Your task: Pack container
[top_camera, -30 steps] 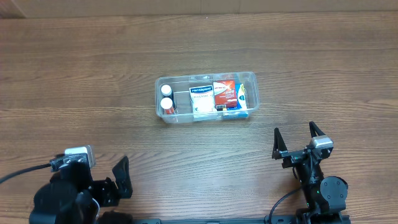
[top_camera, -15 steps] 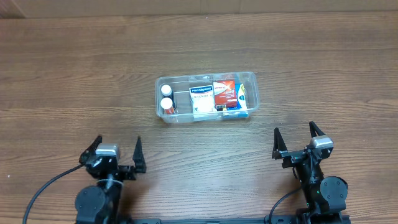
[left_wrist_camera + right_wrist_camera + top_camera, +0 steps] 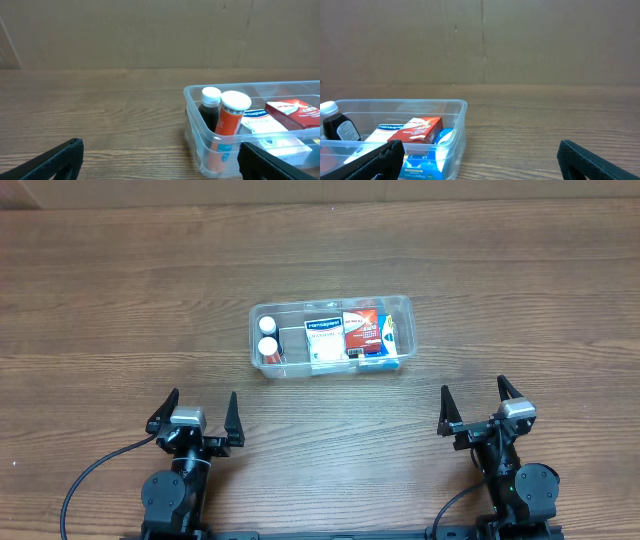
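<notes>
Left arm swings in and squares up, and now both arms look parked.

Left gripper [image 3: 203, 396] has come down from higher up and slightly to the left to sit on my side of the container [image 3: 330, 302], fingers spread wide, nothing between them. Right gripper [image 3: 473, 387] hasn't budged, also splayed and empty, on the near side of the container's right end. The container sits out ahead, well apart from both, with two bottles [image 3: 267, 337] at its left end and boxes [image 3: 345, 335] toward its right. I see nothing loose around it, so I'm calling the packing done, or near enough.
</notes>
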